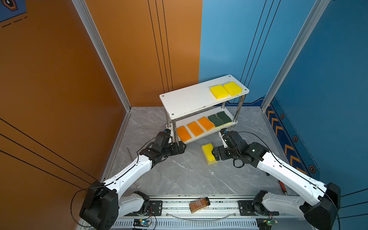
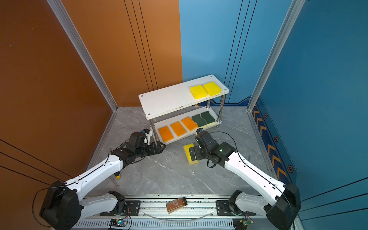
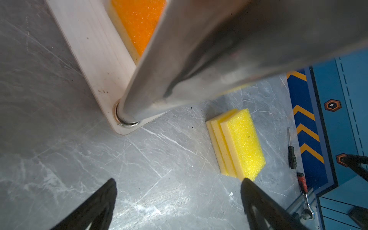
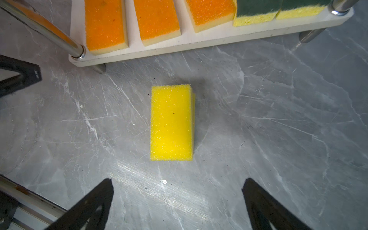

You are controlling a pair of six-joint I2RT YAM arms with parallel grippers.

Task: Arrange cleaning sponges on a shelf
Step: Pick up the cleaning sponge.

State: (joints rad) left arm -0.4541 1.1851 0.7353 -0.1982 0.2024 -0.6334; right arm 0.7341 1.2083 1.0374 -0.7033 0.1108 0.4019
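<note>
Right wrist view: the right arm's jaws stand wide apart and empty above the worktop (image 4: 258, 119). Dead ahead, centred between them, lies the yellow sponge stack (image 4: 171, 123), its long axis pointing away toward the shelf (image 4: 179, 50). Farther off, the left jaws are likewise open.

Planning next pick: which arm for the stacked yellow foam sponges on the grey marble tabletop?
Right. The open right gripper faces the yellow foam sponge stack, centred; the left gripper sits aside by the white shelf's chrome leg.
</note>
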